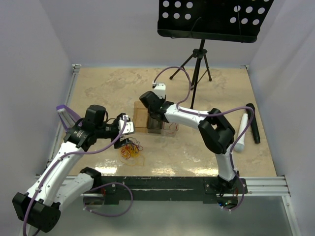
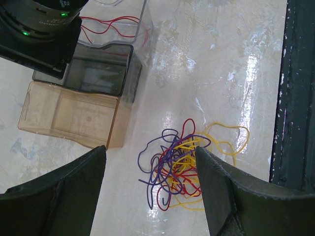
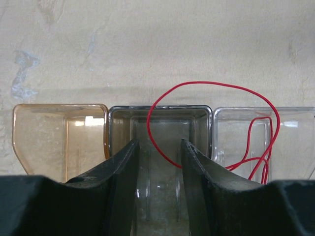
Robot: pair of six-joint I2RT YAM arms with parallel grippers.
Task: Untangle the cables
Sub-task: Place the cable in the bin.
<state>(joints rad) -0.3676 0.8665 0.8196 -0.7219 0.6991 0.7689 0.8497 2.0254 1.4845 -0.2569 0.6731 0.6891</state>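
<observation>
Finding 1, landmark: a smoky grey bin [image 3: 123, 110] stands on the tan table [image 1: 108, 88]. An amber bin [image 3: 29, 128] touches its left side and a clear bin [image 3: 295, 118] its right.

Finding 2, cables: a tangle of cables [image 2: 182, 169] in yellow, red and purple lies flat on the table. It sits nearer the arm bases than the grey bin and a little to its left, apart from all three bins. A separate red wire [image 3: 211, 84] lies partly in the clear bin. It arches past the grey bin's far rim and comes back down over the grey bin.

Finding 3, right gripper [image 3: 159, 143]: it is positioned directly over the grey bin. The jaws are narrow, with a plain gap between them. The red wire passes behind one finger [image 3: 197, 182]. It is not pinched.

Finding 4, left gripper [image 2: 150, 150]: it hangs above the tangle on the near-left side of the grey bin. The jaws are spread wide and hold nothing.

Finding 5: a white microphone [image 1: 241, 132] and a black microphone [image 1: 253, 125] lie well to the right of the grey bin.
</observation>
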